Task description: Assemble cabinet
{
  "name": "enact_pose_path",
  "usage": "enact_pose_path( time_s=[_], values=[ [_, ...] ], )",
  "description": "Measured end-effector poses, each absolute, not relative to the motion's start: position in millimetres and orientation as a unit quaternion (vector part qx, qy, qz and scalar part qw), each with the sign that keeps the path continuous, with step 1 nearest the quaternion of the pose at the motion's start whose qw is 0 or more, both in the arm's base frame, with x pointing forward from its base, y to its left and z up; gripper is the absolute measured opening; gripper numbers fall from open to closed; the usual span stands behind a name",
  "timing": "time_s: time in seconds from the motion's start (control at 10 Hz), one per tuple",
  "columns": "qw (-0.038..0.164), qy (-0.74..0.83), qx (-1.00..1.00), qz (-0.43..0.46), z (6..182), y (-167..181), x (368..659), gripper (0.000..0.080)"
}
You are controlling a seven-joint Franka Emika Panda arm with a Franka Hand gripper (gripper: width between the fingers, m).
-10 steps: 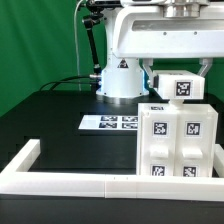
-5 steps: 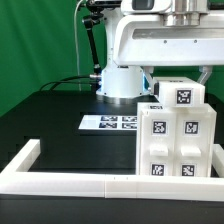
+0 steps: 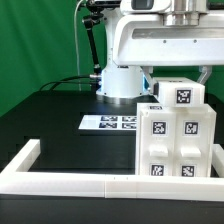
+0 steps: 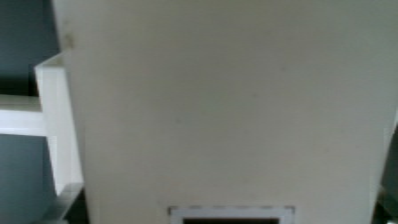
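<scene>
The cabinet body (image 3: 175, 140), a white box with several black-and-white tags on its front, stands at the exterior view's right inside the border rail. A smaller white tagged block (image 3: 181, 95) sits at its top. My gripper (image 3: 178, 77) comes down from above onto this block, with a light grey finger on each side, and appears shut on it. In the wrist view a plain white face of the block (image 4: 231, 110) fills almost the whole picture, with the edge of a tag (image 4: 231, 213) showing. My fingers show at the bottom corners there.
The marker board (image 3: 110, 122) lies flat on the black table left of the cabinet. The low white border rail (image 3: 70, 182) runs along the front and up both sides. The robot base (image 3: 118, 82) stands behind, before a green backdrop.
The arm and the small block came down onto the cabinet top, then stayed still over the last half second.
</scene>
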State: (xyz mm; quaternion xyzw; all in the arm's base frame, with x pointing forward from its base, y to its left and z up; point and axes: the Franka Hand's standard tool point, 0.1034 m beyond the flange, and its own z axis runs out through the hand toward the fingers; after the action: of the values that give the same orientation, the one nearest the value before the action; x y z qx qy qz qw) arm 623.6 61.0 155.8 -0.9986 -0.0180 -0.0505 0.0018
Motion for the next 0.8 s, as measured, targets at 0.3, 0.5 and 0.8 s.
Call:
enact_pose_path(
  time_s=[0.3, 0.5, 0.8],
  values=[
    [0.002, -0.009, -0.999, -0.050, 155.8, 61.0, 623.6, 0.0541],
    [0.002, -0.010, -0.999, -0.051, 155.8, 61.0, 623.6, 0.0541],
    [0.016, 0.146, -0.988, -0.050, 155.2, 64.3, 621.6, 0.0541]
  ],
)
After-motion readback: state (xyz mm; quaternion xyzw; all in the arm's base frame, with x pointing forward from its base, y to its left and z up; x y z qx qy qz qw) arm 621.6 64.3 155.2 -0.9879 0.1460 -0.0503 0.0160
